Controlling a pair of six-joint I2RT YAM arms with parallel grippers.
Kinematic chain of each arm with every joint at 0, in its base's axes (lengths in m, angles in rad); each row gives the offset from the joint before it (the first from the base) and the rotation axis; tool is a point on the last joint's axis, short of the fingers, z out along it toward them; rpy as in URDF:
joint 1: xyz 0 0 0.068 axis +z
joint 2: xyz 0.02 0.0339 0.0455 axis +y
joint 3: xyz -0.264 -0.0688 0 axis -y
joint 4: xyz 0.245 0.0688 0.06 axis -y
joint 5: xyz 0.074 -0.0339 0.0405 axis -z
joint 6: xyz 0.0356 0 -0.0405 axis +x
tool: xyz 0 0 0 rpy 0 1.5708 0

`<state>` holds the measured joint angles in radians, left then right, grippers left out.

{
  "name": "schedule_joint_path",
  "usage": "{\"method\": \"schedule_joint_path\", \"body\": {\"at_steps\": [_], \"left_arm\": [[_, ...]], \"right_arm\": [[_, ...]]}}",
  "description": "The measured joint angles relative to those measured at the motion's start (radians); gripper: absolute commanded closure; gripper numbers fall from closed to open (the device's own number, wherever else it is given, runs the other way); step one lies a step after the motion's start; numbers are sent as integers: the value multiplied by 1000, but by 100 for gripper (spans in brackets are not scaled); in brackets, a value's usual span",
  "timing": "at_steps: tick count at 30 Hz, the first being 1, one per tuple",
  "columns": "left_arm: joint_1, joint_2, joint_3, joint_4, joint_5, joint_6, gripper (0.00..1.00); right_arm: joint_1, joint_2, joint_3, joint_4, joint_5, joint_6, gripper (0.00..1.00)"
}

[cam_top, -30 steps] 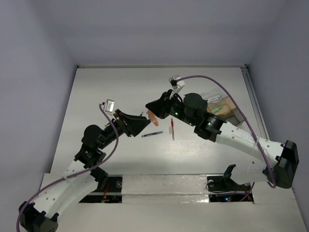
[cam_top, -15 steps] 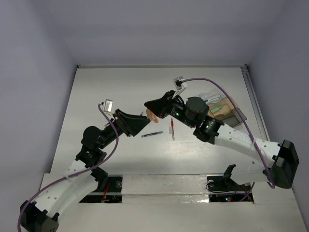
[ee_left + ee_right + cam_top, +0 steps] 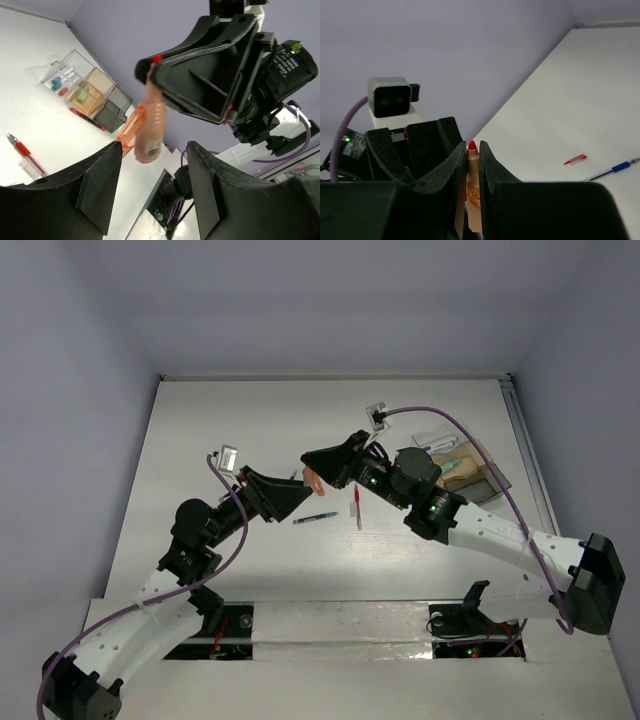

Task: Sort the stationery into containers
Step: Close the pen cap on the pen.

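My right gripper [image 3: 472, 147] is shut on a pink-orange translucent marker [image 3: 472, 180] with a red tip and holds it in the air above the table; it also shows in the top view [image 3: 312, 480]. My left gripper [image 3: 155, 150] is open and faces it, and the marker's [image 3: 150, 127] lower end sits just beyond its fingertips, close to the left finger. A blue pen [image 3: 315, 518] and a red pen [image 3: 357, 508] lie on the table below. The containers [image 3: 470, 468] stand at the right, with small items inside [image 3: 85, 90].
The two grippers meet over the table's middle [image 3: 300, 485]. The red pen [image 3: 22, 150] lies near a small clear cap. A red piece [image 3: 575, 160] and the blue pen [image 3: 615, 168] lie on the white table [image 3: 240, 430].
My right arm's wrist and elbow have shifted slightly to the right, with the marker still held near the left gripper. The left arm has barely moved.
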<state>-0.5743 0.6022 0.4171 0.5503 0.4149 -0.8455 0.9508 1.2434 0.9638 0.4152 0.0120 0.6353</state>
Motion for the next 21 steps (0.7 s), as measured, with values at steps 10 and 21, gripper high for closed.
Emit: {"method": "schedule_joint_path", "body": {"at_steps": [10,21], "left_arm": [[0,21,0,37,7,-16,50],[0,22,-4,125,41,-91,56]], "right_arm": [[0,-31,-61,132,6,50,100],[0,-5,-96,253,3,95,100]]}}
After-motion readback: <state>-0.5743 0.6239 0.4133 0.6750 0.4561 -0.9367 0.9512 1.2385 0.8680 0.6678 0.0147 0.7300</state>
